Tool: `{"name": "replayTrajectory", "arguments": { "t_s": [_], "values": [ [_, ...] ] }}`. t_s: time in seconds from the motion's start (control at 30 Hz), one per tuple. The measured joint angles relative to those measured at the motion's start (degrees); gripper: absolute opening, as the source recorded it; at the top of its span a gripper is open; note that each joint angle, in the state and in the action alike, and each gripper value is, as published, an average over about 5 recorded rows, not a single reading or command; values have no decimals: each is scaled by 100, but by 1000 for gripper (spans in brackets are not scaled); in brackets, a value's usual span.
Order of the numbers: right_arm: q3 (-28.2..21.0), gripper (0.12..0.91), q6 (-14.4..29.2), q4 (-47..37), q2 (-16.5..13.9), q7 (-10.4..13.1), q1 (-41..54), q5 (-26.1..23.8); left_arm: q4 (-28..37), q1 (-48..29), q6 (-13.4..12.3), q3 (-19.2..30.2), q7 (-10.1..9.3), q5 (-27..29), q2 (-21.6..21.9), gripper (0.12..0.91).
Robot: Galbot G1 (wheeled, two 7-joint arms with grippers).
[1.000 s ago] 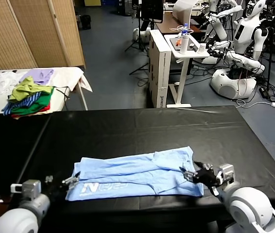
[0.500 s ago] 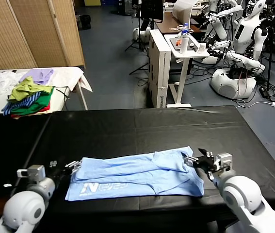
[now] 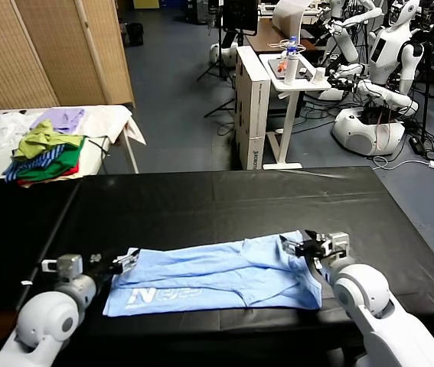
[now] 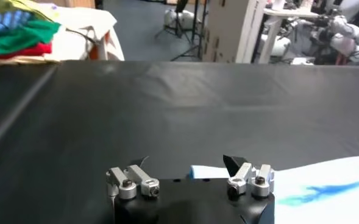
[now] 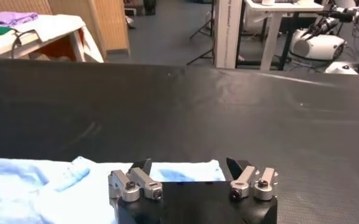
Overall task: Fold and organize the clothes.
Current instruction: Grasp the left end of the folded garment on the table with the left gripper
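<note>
Evidently limp, light T-shirt [image 3: 217, 275] (wrinkles easily): left pincer [image 3: 119, 264] and right pincer [image 3: 302, 246], both apart, flank its end hems.

Black table [image 3: 224, 202] bare beyond T-shirt [image 3: 217, 271]; passage unobstructed.

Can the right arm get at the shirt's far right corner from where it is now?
Probably yes: the right pincer is open at that edge of the shirt, nothing between them.
</note>
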Motion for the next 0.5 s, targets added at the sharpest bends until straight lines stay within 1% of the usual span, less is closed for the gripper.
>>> {"name": "replayTrajectory", "arguments": {
  "t_s": [0.17, 0.23, 0.33, 0.43, 0.47, 0.5],
  "values": [
    [-26, 907, -3, -75, 40, -4, 53, -16, 62, -84, 38, 93, -3, -63, 39, 907],
    [-38, 894, -4, -111, 54, -6, 75, -29, 95, -125, 41, 129, -5, -62, 45, 907],
    [-50, 841, -4, -153, 70, -10, 95, -42, 160, -190, 44, 179, -13, -72, 47, 906],
    [-64, 795, -4, -185, 87, -18, 105, -56, 224, -253, 59, 223, -33, -146, 36, 860],
    [-70, 786, -4, -194, 93, -22, 105, -63, 237, -269, 66, 231, -41, -181, 29, 830],
    [-76, 766, -4, -202, 101, -29, 104, -71, 245, -281, 72, 235, -49, -212, 22, 784]
  ]
}}
